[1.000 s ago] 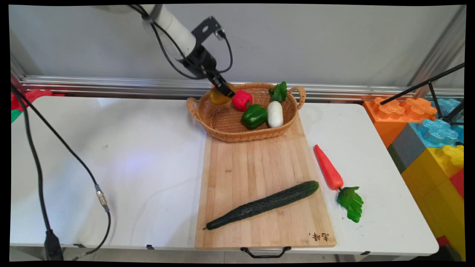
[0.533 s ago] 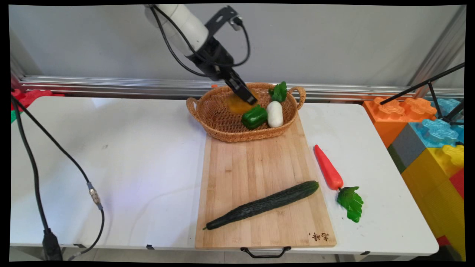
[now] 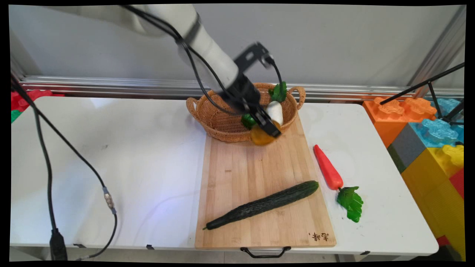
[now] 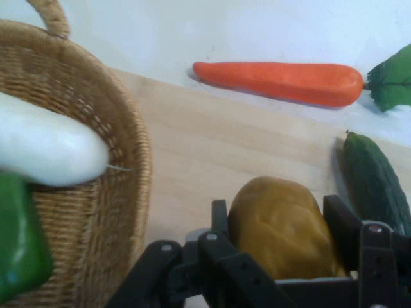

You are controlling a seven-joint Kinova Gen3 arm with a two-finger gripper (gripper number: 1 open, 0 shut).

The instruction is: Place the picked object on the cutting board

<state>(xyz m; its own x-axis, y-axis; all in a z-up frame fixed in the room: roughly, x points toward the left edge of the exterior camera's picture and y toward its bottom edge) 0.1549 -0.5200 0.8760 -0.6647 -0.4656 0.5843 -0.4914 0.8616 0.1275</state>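
the gripper (image 3: pixel 268 129) is closed on a yellow-brown potato (image 3: pixel 259 136), its two black fingers (image 4: pixel 219 221) pressed against either side of it. in the hand view the potato (image 4: pixel 282 228) sits between the fingers and fills the gap.

in the main view the held potato hangs over the near rim of the wicker basket (image 3: pixel 219 124), above the far end of the wooden cutting board (image 3: pixel 252 167). whether it touches the rim or the board cannot be told.

inside the basket lie a white radish (image 3: pixel 276 111) with green leaves (image 3: pixel 279 92) and a green pepper (image 3: pixel 248 120), the pepper partly hidden by the gripper. the hand view shows the radish (image 4: pixel 48 149) resting against the basket wall (image 4: pixel 115 212), with the pepper (image 4: pixel 19 237) beside it.

a dark green cucumber (image 3: pixel 265 204) lies slantwise on the near half of the board. an orange carrot (image 3: pixel 328 168) with a green leafy top (image 3: pixel 350 203) lies on the white table (image 3: pixel 111 148), just beside the board's right edge. the basket stands partly on the board's far end.

coloured plastic blocks (image 3: pixel 426 137) are stacked beyond the table's right end.
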